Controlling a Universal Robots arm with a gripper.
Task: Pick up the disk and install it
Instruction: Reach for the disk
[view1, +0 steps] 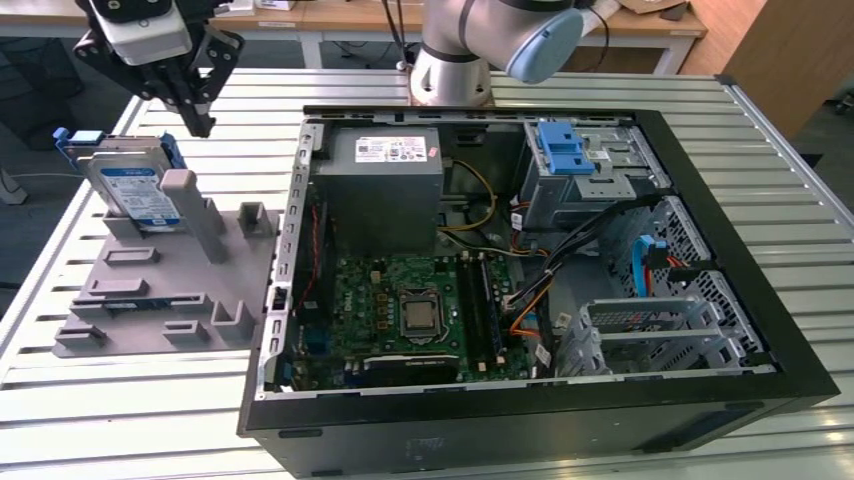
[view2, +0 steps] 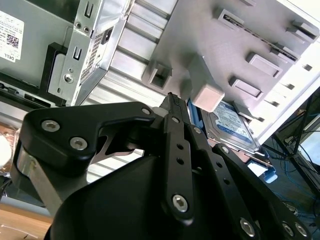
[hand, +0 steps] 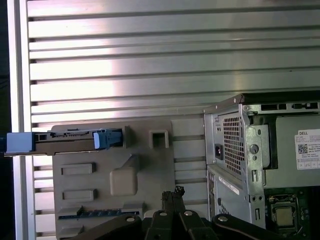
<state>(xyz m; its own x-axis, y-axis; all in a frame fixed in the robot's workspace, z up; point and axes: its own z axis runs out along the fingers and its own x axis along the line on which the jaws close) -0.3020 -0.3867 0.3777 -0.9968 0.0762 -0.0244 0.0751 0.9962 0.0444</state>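
The disk (view1: 134, 192), a silver drive with a white-and-blue label in a blue carrier, stands on edge in a slot of the grey holder block (view1: 160, 285) at the exterior view's left. My gripper (view1: 202, 127) hangs above and just behind the disk, apart from it, fingers shut together on nothing. In the first wrist view the disk (hand: 65, 140) shows edge-on across the holder (hand: 142, 170), and the shut fingertips (hand: 174, 193) point at the holder beside it. In the second wrist view the disk's label face (view2: 233, 123) lies beyond the gripper (view2: 173, 98).
An open computer case (view1: 747, 330) lies on the slatted metal table (view1: 134, 420), right of the holder. Inside are a grey power supply (view1: 387, 175), a blue-handled drive cage (view1: 571, 152), the motherboard (view1: 414, 310) and loose cables. The arm's base (view1: 451, 70) stands behind the case.
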